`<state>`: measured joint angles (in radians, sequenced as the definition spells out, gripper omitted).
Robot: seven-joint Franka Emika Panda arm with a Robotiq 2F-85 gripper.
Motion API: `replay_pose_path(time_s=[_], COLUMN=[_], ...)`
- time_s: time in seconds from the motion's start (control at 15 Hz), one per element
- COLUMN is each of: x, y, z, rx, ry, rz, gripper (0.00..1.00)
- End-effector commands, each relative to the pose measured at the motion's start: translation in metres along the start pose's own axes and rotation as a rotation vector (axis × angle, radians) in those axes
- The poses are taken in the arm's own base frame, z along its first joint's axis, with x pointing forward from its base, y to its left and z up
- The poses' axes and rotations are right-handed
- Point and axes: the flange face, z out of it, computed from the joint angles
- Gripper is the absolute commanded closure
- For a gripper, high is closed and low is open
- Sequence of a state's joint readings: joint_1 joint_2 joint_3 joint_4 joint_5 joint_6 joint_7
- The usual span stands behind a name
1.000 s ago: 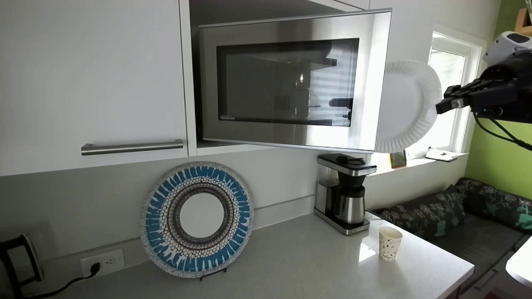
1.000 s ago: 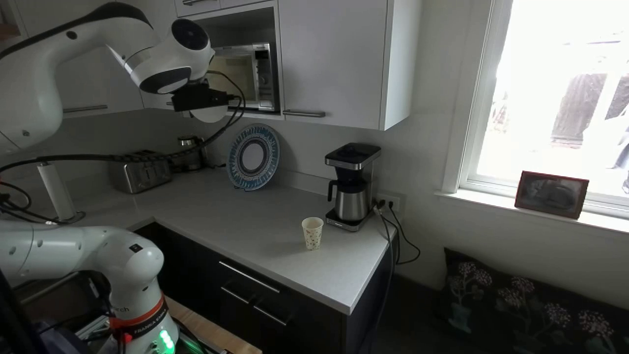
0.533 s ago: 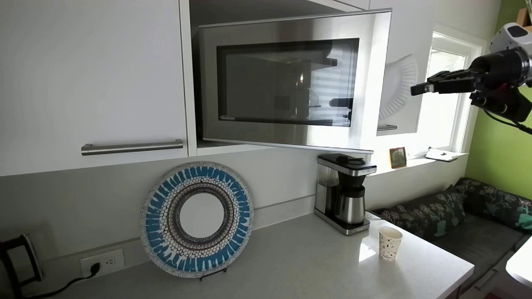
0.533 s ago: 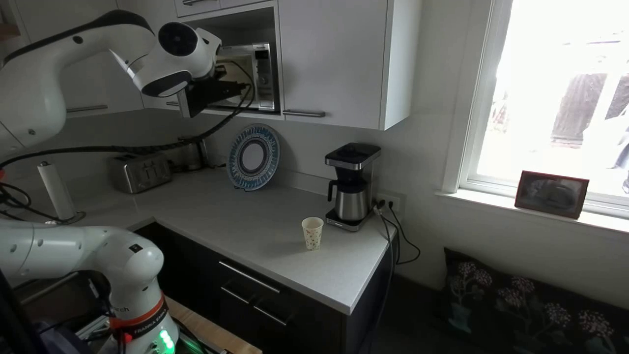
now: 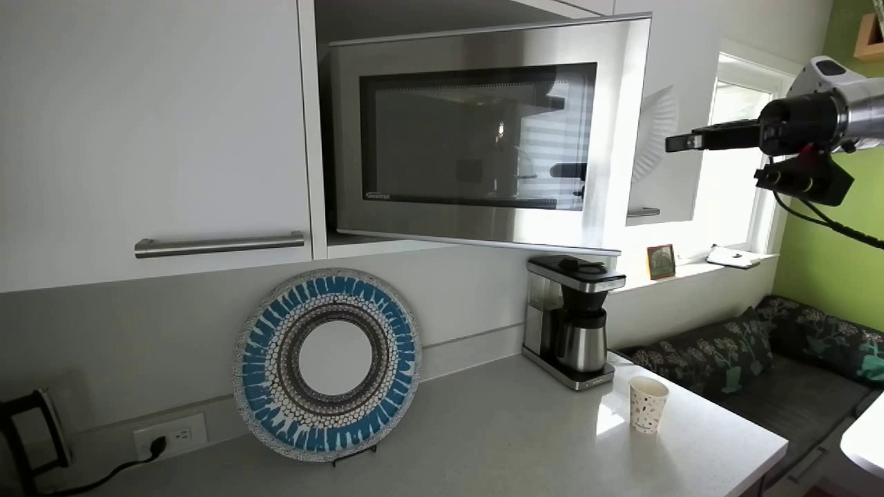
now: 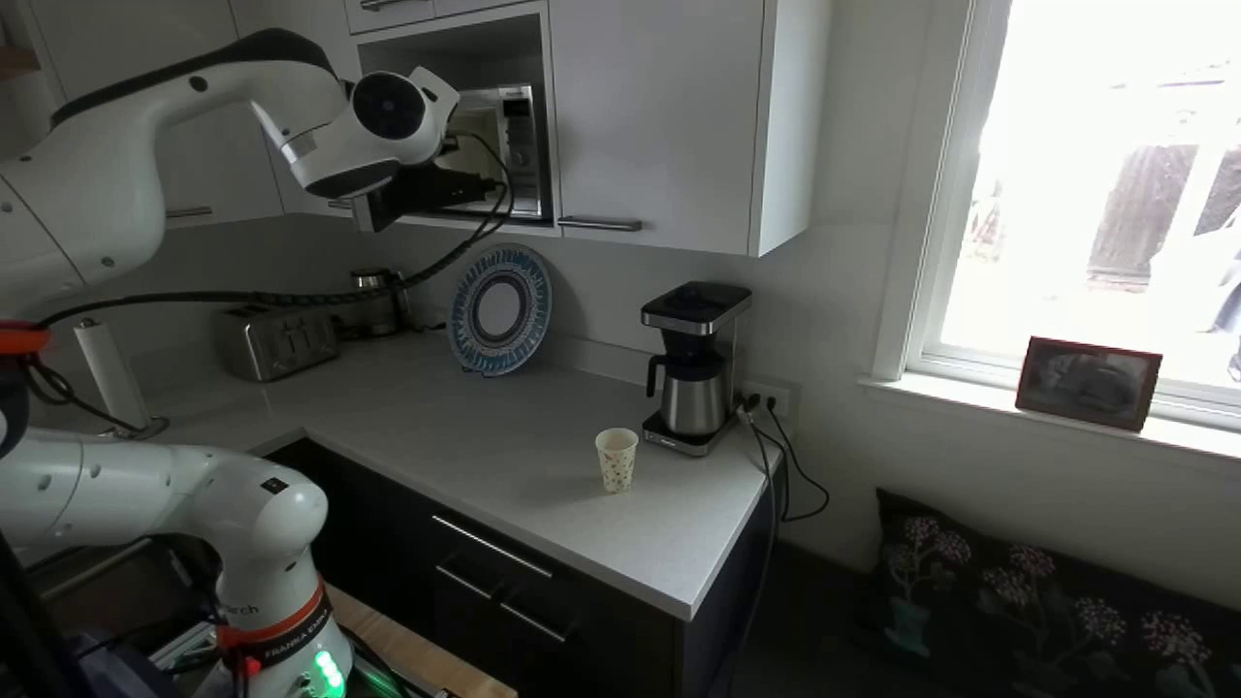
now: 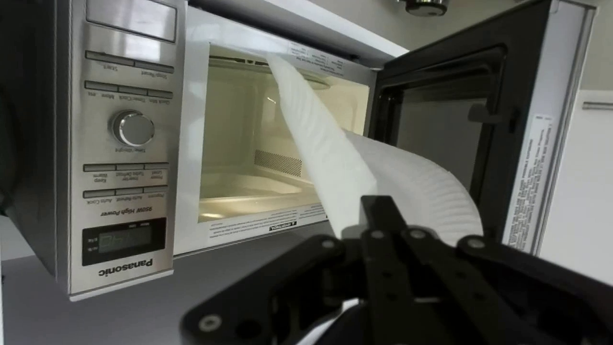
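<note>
Swinging the white plate (image 7: pixel 311 134) from face-on in an exterior view, I am keeping my claw (image 5: pixel 682 142) clamped on it; it is now slanting before the open microwave (image 7: pixel 187 143), seemingly lining up better with it.

Arm (image 6: pixel 107 199): glossy white segments, black strip (image 6: pixel 283 45) along upper link (image 6: pixel 175 114), black round joint cap (image 6: pixel 389 105), silver collar (image 6: pixel 302 145) near wrist (image 6: pixel 417 145). Base (image 6: pixel 276 682): red-orange band (image 6: pixel 274 628), black label (image 6: pixel 296 636) reading FRANKA EMIKA, green glowing lights (image 6: pixel 330 669). Thick black cable (image 6: pixel 281 299). Tool (image 5: pixel 680 143): black, angular linkage (image 7: pixel 258 285), pale round screw heads (image 7: pixel 210 322).
</note>
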<state>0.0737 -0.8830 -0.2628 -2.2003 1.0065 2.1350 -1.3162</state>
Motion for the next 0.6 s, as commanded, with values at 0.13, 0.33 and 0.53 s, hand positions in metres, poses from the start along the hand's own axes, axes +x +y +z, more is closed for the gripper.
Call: replay_pose_path(time_s=[0.13, 0.33, 0.53], x=[-0.004, -0.010, -0.013], y=[0.023, 0.029, 0.030], z=[0.006, 0.002, -0.006], rx=[-0.039, -0.105, -0.138], ry=[0.029, -0.013, -0.039], rz=[0.194, 0.276, 0.348], gripper=[1.00, 1.00, 1.00])
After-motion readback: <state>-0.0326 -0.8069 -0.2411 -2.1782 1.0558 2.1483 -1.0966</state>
